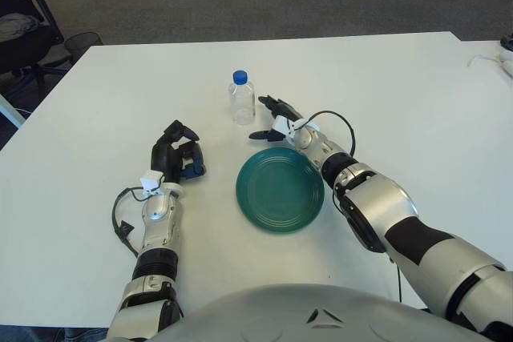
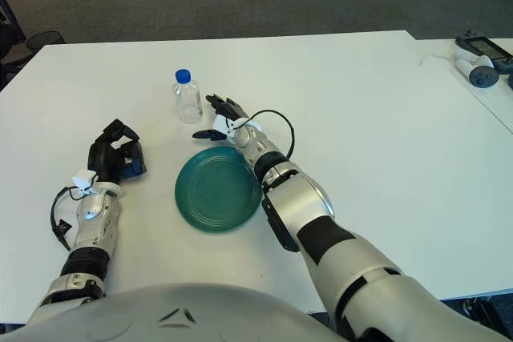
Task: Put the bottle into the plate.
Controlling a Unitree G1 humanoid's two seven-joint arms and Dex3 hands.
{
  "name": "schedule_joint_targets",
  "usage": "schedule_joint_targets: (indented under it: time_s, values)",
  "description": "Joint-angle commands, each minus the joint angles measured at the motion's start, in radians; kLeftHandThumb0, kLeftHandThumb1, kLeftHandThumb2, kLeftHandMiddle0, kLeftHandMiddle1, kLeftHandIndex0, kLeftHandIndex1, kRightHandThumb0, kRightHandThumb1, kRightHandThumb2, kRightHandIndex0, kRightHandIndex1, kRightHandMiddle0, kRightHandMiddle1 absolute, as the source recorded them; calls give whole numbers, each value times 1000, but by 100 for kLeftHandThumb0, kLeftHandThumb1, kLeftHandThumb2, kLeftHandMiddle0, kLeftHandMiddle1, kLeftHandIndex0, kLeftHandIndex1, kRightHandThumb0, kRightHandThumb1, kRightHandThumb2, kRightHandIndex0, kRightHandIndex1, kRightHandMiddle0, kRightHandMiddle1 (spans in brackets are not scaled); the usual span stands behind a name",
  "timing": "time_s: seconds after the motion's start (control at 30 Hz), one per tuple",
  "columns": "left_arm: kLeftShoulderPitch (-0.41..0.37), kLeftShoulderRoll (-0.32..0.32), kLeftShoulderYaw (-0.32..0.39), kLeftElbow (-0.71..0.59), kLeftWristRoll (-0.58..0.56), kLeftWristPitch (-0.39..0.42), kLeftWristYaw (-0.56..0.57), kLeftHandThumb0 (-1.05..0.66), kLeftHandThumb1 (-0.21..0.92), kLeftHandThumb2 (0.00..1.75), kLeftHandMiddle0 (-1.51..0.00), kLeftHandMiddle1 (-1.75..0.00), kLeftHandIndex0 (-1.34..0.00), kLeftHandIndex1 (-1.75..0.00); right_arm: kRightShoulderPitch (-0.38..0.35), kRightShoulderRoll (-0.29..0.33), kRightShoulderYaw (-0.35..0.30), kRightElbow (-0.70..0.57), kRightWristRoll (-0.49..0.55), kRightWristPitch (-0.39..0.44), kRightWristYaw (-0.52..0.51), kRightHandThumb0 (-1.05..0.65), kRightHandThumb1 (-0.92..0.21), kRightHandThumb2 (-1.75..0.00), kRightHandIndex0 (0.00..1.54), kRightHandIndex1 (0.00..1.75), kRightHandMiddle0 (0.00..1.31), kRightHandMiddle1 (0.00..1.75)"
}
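A clear plastic bottle [image 1: 242,100] with a blue cap stands upright on the white table [image 1: 401,102], up and to the left of the green plate [image 1: 280,189]. The plate lies bare in front of me. My right hand [image 1: 268,118] sits just right of the bottle, above the plate's far rim. Its fingers are spread, with a thin gap to the bottle and nothing held. My left hand [image 1: 178,158] shows to the left of the plate, with its fingers curled and nothing in them.
An office chair [image 1: 20,30] stands off the table's far left corner. A grey handheld device with a cable [image 2: 479,70] lies on a neighbouring table at the right. The table's far edge runs behind the bottle.
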Motion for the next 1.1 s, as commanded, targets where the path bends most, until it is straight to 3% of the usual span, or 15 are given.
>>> schedule_joint_targets:
  time_s: [0.0, 0.07, 0.13, 0.33, 0.73, 1.07]
  values:
    - [88, -59, -7, 90, -4, 16, 23, -59, 8, 161, -131, -175, -82, -175, -37, 206, 10, -7, 19, -77, 60, -86, -83, -18, 0, 23, 0, 20]
    - [90, -58, -7, 92, -3, 18, 21, -59, 7, 163, -130, -175, -83, -175, -41, 207, 4, -7, 27, -83, 64, -82, -67, -50, 2, 16, 0, 24]
    - [89, -58, -7, 97, -4, 17, 19, -59, 7, 163, -130, -175, -83, -175, -46, 209, -3, -6, 35, -84, 71, -79, -59, -65, 3, 13, 0, 27]
    - [82, -52, -11, 122, 4, 23, 15, -59, 7, 162, -129, -175, -82, -175, -63, 226, -15, -11, 56, -99, 84, -75, -48, -86, 5, 10, 0, 38]
    - [67, -56, -8, 167, 2, 15, 11, -59, 7, 163, -129, -175, -83, -175, -59, 242, -23, -16, 80, -125, 104, -72, -47, -85, 7, 8, 0, 35]
    - [57, -60, -3, 179, 8, 30, 38, -59, 6, 163, -130, -175, -83, -175, -43, 250, -14, -8, 72, -144, 98, -81, -71, -50, 7, 5, 0, 33]
